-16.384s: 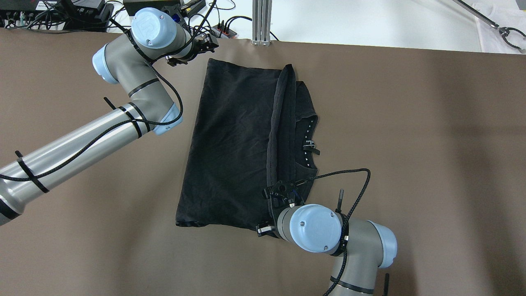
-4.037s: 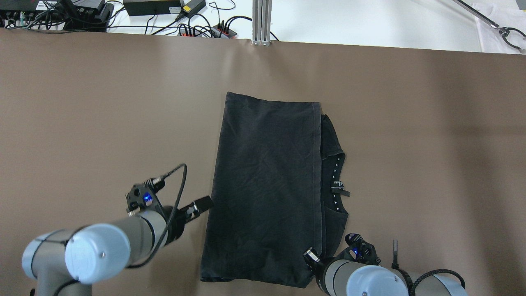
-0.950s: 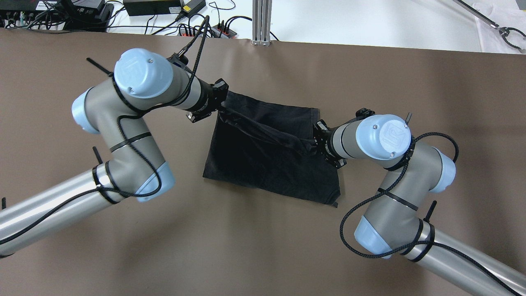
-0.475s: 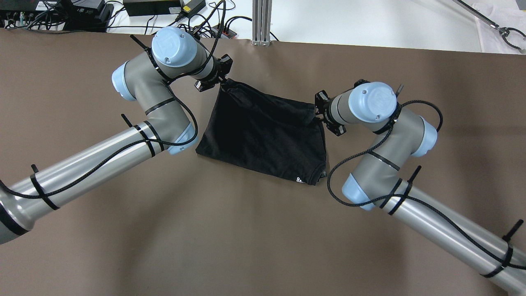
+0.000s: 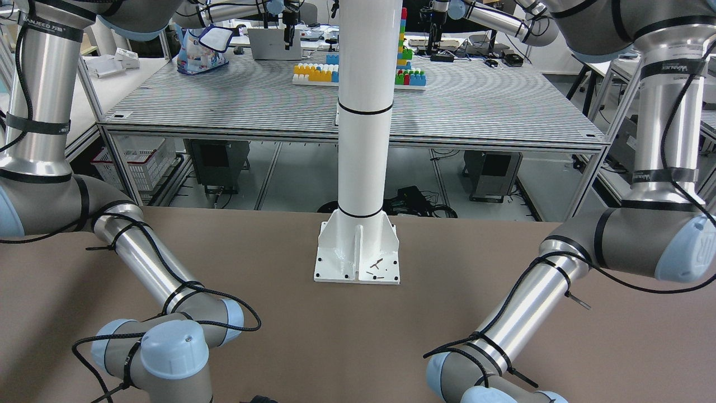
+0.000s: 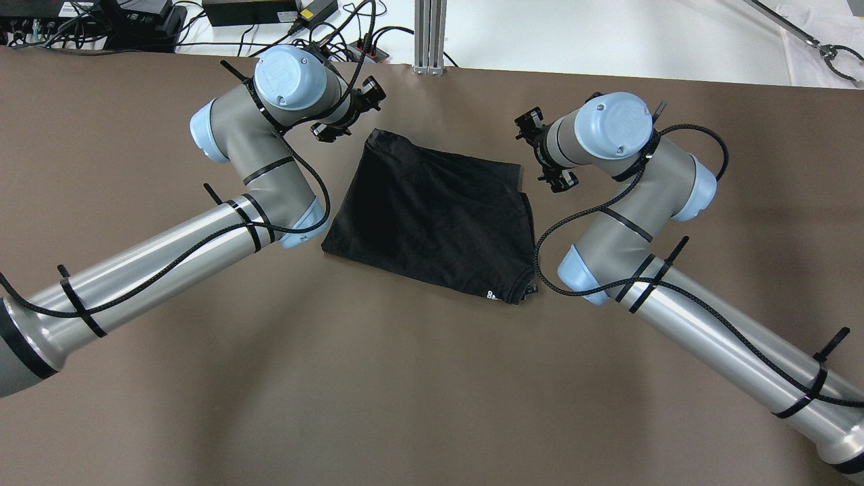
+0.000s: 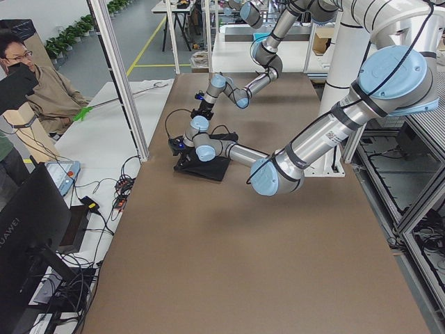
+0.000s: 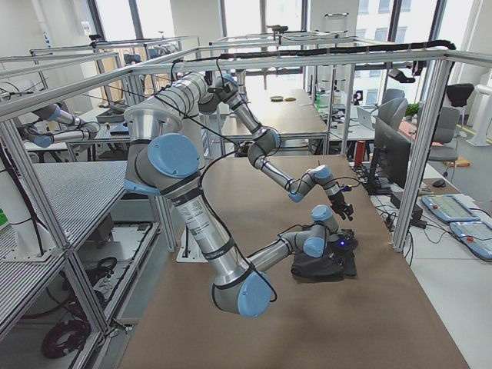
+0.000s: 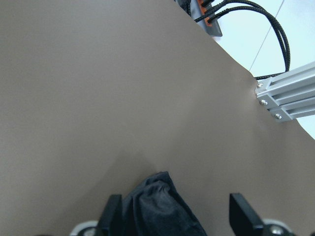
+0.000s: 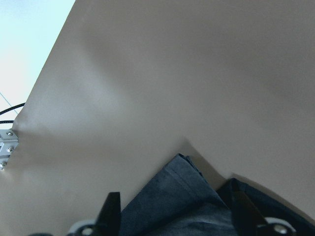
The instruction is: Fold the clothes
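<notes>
I see left end effector (image 9: 174,206) and right end effector (image 10: 175,202) both released, fingers spread, over folded black clothes (image 6: 435,212), flat on counter (image 6: 405,378)

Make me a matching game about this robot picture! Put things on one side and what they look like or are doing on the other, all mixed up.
Things:
1. clothes
2. left gripper
3. pillar
4. table

What they look like or are doing:
A. brown
B. white, standing upright
C. black, lying folded
D. open, fingers apart

Pairs: 1-C, 2-D, 3-B, 4-A
</notes>
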Available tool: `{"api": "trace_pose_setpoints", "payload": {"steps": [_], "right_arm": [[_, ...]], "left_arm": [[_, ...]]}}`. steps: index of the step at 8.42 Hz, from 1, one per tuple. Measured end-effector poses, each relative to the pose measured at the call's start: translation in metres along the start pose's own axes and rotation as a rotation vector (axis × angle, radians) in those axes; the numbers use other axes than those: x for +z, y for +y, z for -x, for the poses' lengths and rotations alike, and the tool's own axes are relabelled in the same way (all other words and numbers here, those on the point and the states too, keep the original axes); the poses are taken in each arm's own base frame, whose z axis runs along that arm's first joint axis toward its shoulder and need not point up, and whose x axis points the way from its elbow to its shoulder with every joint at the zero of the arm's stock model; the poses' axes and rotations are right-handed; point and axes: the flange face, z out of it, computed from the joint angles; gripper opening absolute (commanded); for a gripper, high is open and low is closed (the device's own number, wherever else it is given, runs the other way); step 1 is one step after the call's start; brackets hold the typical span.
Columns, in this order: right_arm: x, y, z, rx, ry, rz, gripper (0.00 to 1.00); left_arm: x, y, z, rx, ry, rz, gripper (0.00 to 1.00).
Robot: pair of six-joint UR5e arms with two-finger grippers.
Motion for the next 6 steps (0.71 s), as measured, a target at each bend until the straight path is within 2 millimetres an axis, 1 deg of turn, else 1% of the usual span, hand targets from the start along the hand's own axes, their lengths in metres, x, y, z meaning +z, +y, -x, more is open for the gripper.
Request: {"api": "trace_pose_setpoints", "payload": {"steps": [1,2,3,4,5,6], "right_arm": [[-0.001,0.000,-0.001,-0.009,0.001,0.011,0.95],[-0.002,-0.002,-0.005,-0.054,-0.005,0.025,0.95],[-0.003,-0.007,-0.017,-0.153,-0.007,0.044,0.95],[-0.002,-0.023,-0.032,-0.303,0.002,0.057,0.95],[0.001,-0.050,-0.055,-0.498,0.024,0.056,0.95],[0.003,-0.083,-0.077,-0.697,0.053,0.047,0.95]], "left_arm": [[-0.003,0.001,-0.004,0.003,0.009,0.000,1.00],[-0.011,0.001,-0.009,0.011,0.024,0.000,1.00],[-0.019,-0.003,-0.011,0.043,0.038,0.000,1.00],[-0.026,-0.011,-0.005,0.124,0.041,-0.006,1.00],[-0.032,-0.024,0.011,0.242,0.012,-0.021,1.00],[-0.042,-0.045,0.032,0.360,-0.046,-0.041,1.00]]}}
